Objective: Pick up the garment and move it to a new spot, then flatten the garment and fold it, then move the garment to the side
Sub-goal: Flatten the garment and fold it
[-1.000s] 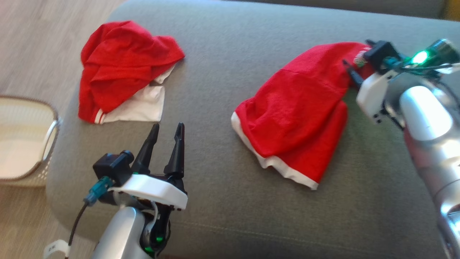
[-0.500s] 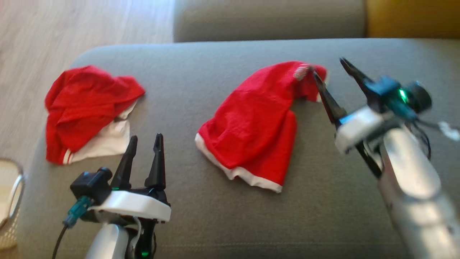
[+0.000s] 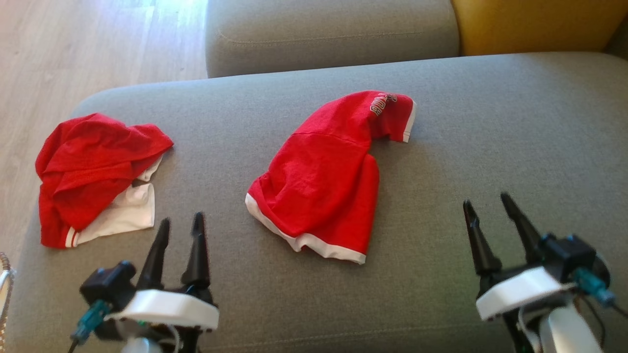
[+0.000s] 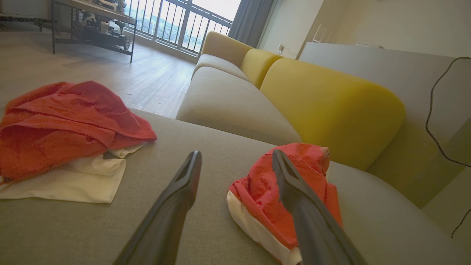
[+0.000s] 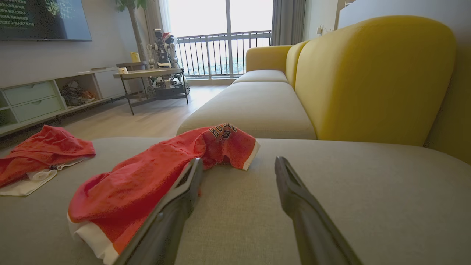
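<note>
A crumpled red knit garment with white trim (image 3: 324, 191) lies in the middle of a broad grey fabric sofa cushion (image 3: 490, 137). Its white-edged hem points toward the robot, and its far end, which carries white lettering, is tipped up and to the right. The right gripper (image 3: 484, 200) now sits low at the right of the head view, well apart from the garment, with its two dark fingers spread wide and nothing between them. A second ago that same gripper was up at the lettered far end of the cloth, and half a second ago it stood open just beside it, so it has let go and drawn back. The head camera has also swung during this time, so the shift of the whole scene is not the cloth moving. The left gripper (image 3: 181, 219) rests low at the left, also spread wide and empty, pointing between the two pieces of clothing. A second red and white garment (image 3: 88, 171) lies bunched near the cushion's left edge, with the wooden floor behind. The placing step looks finished. The cloth is still doubled over and rumpled, so flattening appears to come next.
</note>
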Robot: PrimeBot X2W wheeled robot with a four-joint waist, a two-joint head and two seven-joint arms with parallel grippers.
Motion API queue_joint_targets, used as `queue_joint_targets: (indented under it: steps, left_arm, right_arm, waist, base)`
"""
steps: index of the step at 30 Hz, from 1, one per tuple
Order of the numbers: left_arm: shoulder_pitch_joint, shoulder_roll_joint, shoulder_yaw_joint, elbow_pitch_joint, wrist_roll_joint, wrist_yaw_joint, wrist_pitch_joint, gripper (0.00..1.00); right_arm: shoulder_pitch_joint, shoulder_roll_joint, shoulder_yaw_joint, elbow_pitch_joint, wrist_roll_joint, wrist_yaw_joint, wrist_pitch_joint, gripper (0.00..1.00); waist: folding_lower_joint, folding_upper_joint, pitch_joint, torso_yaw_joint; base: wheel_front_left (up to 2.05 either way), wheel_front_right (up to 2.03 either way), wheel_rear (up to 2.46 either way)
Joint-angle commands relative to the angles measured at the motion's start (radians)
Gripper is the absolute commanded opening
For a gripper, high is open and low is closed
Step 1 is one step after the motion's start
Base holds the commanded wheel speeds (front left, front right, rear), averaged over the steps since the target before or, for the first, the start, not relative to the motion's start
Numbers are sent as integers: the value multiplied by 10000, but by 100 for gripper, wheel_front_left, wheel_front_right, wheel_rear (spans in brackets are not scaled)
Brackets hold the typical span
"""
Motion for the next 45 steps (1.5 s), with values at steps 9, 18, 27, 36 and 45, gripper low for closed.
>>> queue_joint_targets:
  steps: [9,18,27,36,45]
  left_arm:
    - [-198,32,512,-28,82,96,-122,100]
    - [-289,32,428,10,130,0,-122,100]
    - [-428,31,220,173,174,-85,-122,100]
    - [-778,31,20,264,120,-68,-122,100]
    - [-1057,31,-7,390,158,-108,-122,100]
  right_arm:
    - [184,41,572,-617,148,-4,-93,100]
    - [404,42,1767,10,-24,-4,-93,100]
    - [-345,43,3250,2169,-565,-4,171,100]
    - [-1387,43,2694,3757,-463,-4,-34,100]
    - [-2169,43,2624,4790,-595,-4,-88,89]
  waist:
    - [1,0,50,-70]
    - [1,0,105,174]
    - [1,0,503,829]
    - [1,0,1033,1656]
    - [1,0,1335,1980]
  base:
    - [0,0,0]
    - [0,0,0]
    - [0,0,0]
    - [0,0,0]
    - [0,0,0]
